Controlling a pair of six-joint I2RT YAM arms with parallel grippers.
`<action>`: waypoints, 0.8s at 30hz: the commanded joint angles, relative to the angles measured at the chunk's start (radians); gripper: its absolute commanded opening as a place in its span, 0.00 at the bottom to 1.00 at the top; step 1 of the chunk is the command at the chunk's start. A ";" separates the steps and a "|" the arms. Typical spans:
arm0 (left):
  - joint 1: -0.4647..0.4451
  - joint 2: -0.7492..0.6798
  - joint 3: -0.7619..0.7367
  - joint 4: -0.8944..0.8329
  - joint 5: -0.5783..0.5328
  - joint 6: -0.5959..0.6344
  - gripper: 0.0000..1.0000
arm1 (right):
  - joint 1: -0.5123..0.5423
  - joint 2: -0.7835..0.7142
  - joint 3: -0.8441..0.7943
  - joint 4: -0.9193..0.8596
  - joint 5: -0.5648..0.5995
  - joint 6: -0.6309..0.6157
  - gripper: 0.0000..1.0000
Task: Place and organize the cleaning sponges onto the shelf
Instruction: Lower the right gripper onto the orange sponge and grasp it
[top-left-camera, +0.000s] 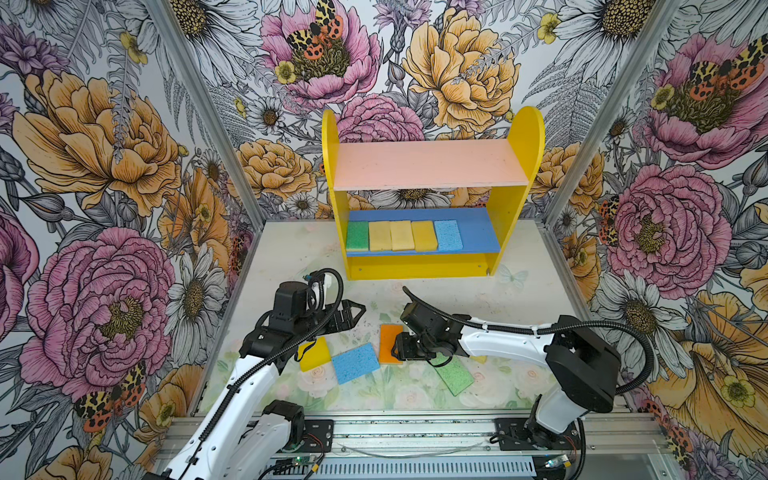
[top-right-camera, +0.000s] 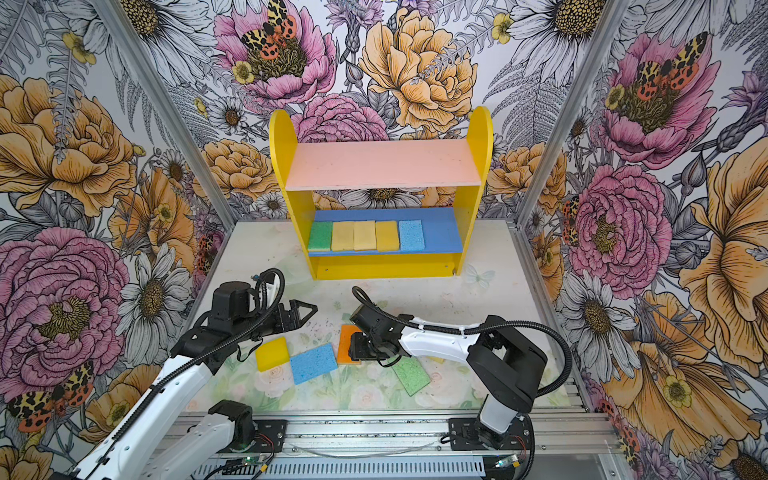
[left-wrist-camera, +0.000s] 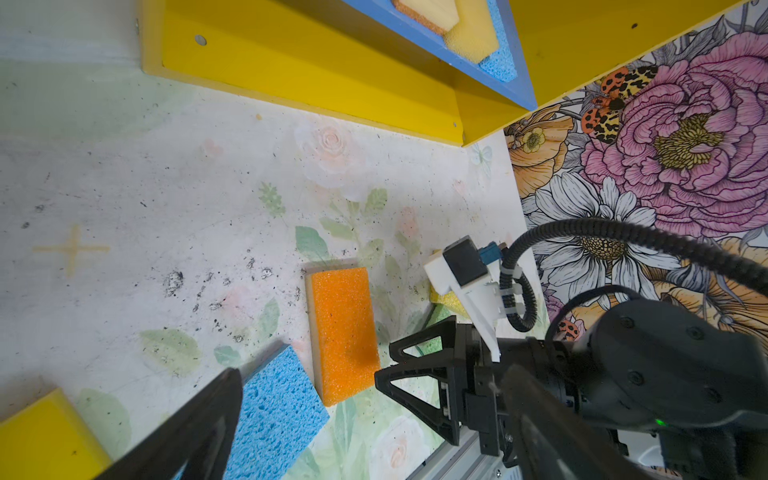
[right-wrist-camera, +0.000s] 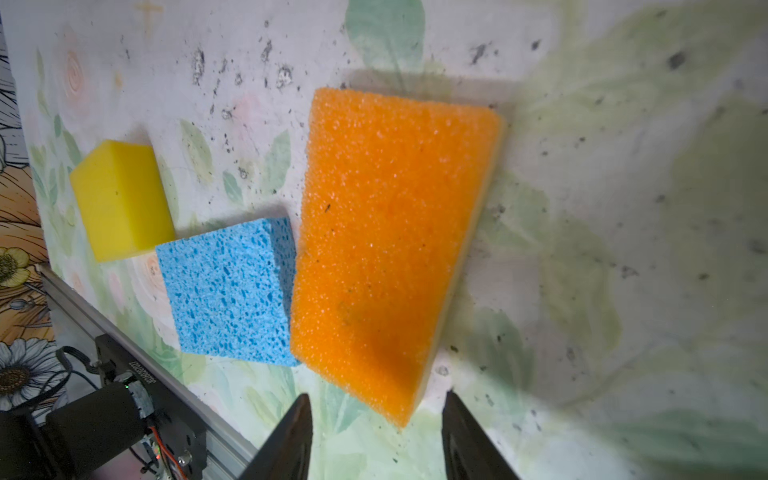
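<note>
- Your right gripper (right-wrist-camera: 377, 434) has its jaws apart, one on each side of the near corner of the orange sponge (right-wrist-camera: 390, 249). Neither finger presses the foam, so nothing is gripped.
- Your left gripper (top-left-camera: 353, 311) hangs with its jaws spread wide and empty, left of centre in both top views, above the table (top-left-camera: 457, 291).
- I judge the step in hand to be picking up the orange sponge. In the right wrist view it lies skewed to your jaws, so turn the wrist to square with its long sides.
- Reach further along it before closing, so that the pads bear on the middle and not on the corner.
- Mind the blue sponge (right-wrist-camera: 232, 291): it lies just beside the orange one's long side, perhaps touching, and a finger coming down there may shove it.
- Close gently; the foam will likely squash, and a hard pinch could bow it.
- The orange sponge lies flat, low and centre in the top views, with its long side running towards the shelf (top-left-camera: 515, 166). It has a coarse, glittery orange face over a pale under-layer.
- Also loose at the bottom of the top views are a bright yellow sponge (top-left-camera: 314, 353) and a green sponge (top-left-camera: 454, 376).
- On the shelf's blue lower board (top-left-camera: 478, 232), five sponges lie in a row from the left; its right end is bare, and so is the pink board (top-left-camera: 428, 164).
</note>
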 joint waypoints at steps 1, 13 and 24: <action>-0.013 -0.017 0.002 -0.007 -0.031 0.019 0.99 | 0.000 0.026 0.027 0.026 0.022 0.011 0.46; -0.027 -0.019 0.003 -0.013 -0.048 0.016 0.99 | -0.001 0.081 0.024 0.036 0.024 0.011 0.27; -0.026 0.010 -0.004 0.016 0.035 -0.087 0.99 | -0.020 -0.024 -0.022 0.044 0.048 -0.004 0.04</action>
